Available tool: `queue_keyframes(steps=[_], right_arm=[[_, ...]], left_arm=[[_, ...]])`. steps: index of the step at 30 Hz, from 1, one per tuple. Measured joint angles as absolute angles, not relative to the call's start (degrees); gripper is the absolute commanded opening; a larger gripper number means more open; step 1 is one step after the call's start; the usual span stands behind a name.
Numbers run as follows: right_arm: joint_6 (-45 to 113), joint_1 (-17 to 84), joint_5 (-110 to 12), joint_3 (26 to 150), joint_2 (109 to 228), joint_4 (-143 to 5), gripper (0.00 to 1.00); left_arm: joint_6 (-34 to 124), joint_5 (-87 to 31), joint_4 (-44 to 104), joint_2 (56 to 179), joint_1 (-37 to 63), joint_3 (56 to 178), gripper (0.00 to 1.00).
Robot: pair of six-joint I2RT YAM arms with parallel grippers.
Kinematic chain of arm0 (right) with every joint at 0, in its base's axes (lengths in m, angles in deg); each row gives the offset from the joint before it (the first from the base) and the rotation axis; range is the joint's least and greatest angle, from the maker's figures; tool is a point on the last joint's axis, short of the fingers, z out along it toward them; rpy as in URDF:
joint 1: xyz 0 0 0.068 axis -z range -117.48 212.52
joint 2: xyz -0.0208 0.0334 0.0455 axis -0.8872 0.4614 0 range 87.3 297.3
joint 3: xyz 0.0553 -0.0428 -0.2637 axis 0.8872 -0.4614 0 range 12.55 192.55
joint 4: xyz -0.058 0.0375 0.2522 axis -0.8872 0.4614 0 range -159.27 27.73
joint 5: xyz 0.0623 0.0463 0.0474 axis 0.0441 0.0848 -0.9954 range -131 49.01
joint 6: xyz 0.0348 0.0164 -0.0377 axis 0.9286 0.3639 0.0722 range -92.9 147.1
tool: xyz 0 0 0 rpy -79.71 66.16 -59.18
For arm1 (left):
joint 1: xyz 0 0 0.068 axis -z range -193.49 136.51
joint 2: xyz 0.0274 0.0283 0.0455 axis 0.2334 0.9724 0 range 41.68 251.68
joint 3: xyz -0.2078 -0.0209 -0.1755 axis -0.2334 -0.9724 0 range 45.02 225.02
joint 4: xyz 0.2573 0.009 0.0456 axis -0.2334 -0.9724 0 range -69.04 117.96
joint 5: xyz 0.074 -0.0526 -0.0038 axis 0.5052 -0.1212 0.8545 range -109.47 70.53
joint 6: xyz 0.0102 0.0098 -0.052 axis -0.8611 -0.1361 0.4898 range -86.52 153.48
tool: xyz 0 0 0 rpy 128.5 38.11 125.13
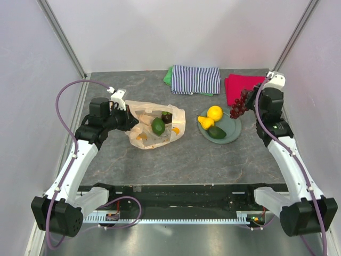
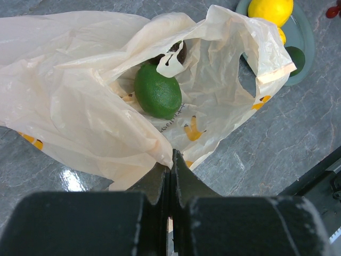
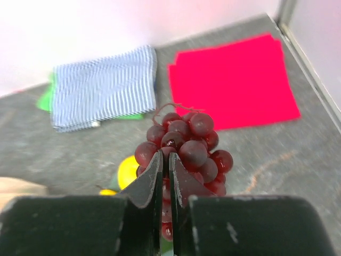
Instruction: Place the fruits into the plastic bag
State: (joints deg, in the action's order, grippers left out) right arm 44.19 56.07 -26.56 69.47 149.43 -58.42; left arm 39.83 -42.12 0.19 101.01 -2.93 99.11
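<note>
Grape bunch (image 3: 186, 144) hangs pinched in the right jaws, lifted off the counter (image 1: 213, 160) above the line where the red cloth (image 1: 242, 85) meets the far right rim of the plate (image 1: 233, 125). Lemon (image 1: 214, 112), pear (image 1: 205, 122) and avocado (image 1: 217, 132) crowd the plate's left side. A narrow strip of bare counter separates the plate's left rim from the plastic bag (image 2: 80, 106), whose mouth gapes toward the plate with the lime (image 2: 157, 90) lying just inside. The left jaws are pressed together on the bag's left edge, pinching its film. The striped cloth (image 1: 196, 80) lies along the back edge, and a broad band of counter runs between the bag and the arm bases.
</note>
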Motion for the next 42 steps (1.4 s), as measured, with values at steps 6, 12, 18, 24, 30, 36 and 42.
queue_keyframes(steps=[6, 12, 18, 24, 30, 36, 42], right_arm=[[44.16, 55.87, -37.55, 69.47, 144.73, -62.27, 0.0], [45.54, 47.17, -50.99, 69.47, 145.76, -70.44, 0.0], [45.54, 33.05, -61.88, 69.69, 149.74, -82.31, 0.0], [45.67, 25.01, -66.67, 72.23, 160.16, -87.73, 0.0], [44.8, 20.18, -66.45, 73.98, 168.43, -87.38, 0.0], [44.27, 18.23, -65.68, 76.31, 172.03, -87.27, 0.0], [43.64, 17.64, -62.19, 79.18, 175.68, -87.25, 0.0]], left_arm=[[39.85, -42.19, 0.19, 101.01, -2.93, 99.11, 0.02], [39.85, -42.32, 0.19, 100.99, -2.93, 99.11, 0.01], [39.85, -42.3, 0.19, 100.66, -2.93, 99.06, 0.01], [39.85, -42.3, 0.19, 100.33, -2.93, 99.04, 0.01], [39.85, -42.3, 0.19, 100.33, -2.93, 99.04, 0.02], [39.85, -42.27, 0.19, 100.33, -2.93, 99.04, 0.02], [39.85, -42.3, 0.19, 100.33, -2.93, 99.04, 0.02]])
